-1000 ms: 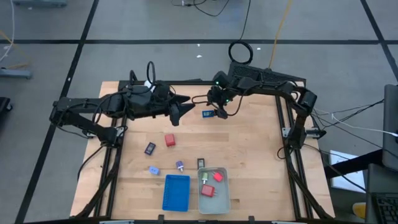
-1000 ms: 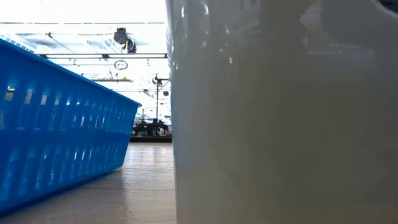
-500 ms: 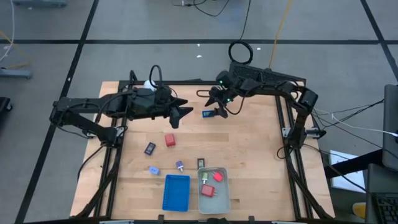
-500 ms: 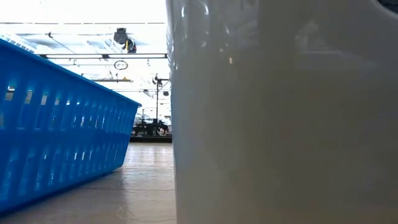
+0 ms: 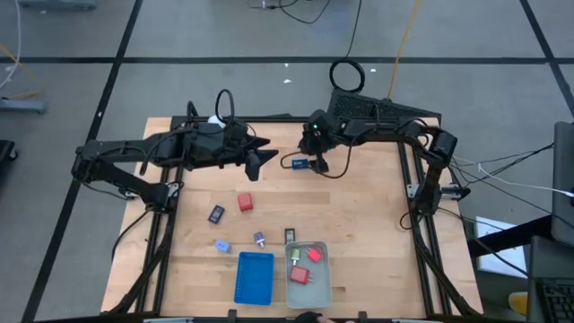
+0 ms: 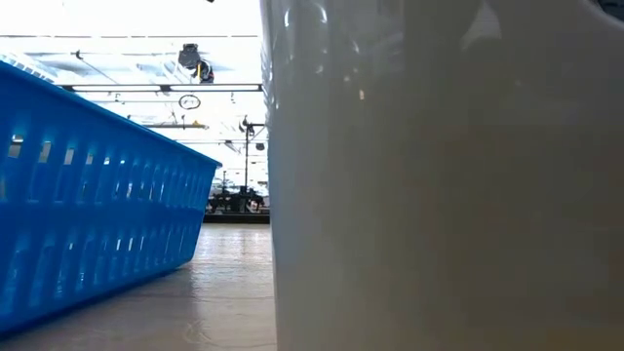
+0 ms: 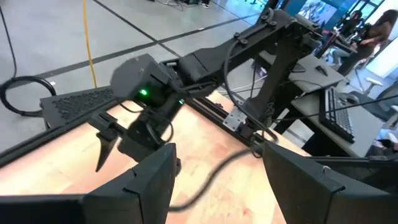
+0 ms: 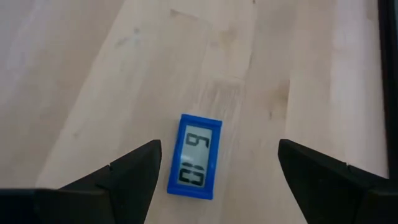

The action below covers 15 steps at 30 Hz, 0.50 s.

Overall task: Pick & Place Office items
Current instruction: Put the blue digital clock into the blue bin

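Note:
A small blue office item [image 8: 196, 157] with a digit display lies flat on the wood table [image 5: 359, 215], seen in the high view [image 5: 300, 164] too. My right gripper [image 8: 219, 148] hovers open just above it, one finger on either side, touching nothing. To the item's left, my left gripper [image 5: 260, 160] is raised, open and empty [image 7: 214, 155]. A red block [image 5: 245, 203], two black items [image 5: 216, 214] [image 5: 291, 236], a light blue one [image 5: 221, 245] and a purple-topped one [image 5: 258, 239] lie loose on the table.
At the near edge stand a blue tray [image 5: 254, 276] and a pale grey tray [image 5: 321, 289]; the grey one holds two red items [image 5: 314, 254] and a green one [image 5: 294, 260]. A white ball [image 5: 215, 120] shows behind the left arm. Both tray walls fill the low view [image 6: 97, 195].
My right gripper has sunk toward the blue item and rolled at the wrist, staying open. The blue item has not moved.

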Available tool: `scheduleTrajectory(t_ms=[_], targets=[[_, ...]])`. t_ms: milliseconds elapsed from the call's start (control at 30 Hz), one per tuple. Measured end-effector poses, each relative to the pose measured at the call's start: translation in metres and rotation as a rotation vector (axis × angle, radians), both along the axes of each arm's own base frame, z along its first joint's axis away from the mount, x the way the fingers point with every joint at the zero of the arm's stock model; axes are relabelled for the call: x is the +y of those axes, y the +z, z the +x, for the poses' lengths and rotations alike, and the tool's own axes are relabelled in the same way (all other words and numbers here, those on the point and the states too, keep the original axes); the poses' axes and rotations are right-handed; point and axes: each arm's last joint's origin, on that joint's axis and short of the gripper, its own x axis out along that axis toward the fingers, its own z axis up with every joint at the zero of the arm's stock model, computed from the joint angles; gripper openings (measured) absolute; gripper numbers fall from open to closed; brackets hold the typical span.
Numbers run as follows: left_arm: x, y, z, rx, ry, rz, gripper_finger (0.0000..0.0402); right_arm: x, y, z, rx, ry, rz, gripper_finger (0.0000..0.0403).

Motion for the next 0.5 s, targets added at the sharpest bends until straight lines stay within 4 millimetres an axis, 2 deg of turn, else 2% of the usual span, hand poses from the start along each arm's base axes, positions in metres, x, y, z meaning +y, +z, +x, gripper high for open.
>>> scheduleTrajectory(t_ms=[167,500], targets=[[0.0031,-0.0026,-0.001,0.04,0.0,0.033,0.0241,0.0027,-0.0002,0.0021,0.021,-0.022,-0.06,0.0313],[0.0025,-0.0062,-0.0023,0.078,-0.001,0.028,0.0241,0.009,-0.0006,0.0051,0.027,-0.113,0.016,0.0313]])
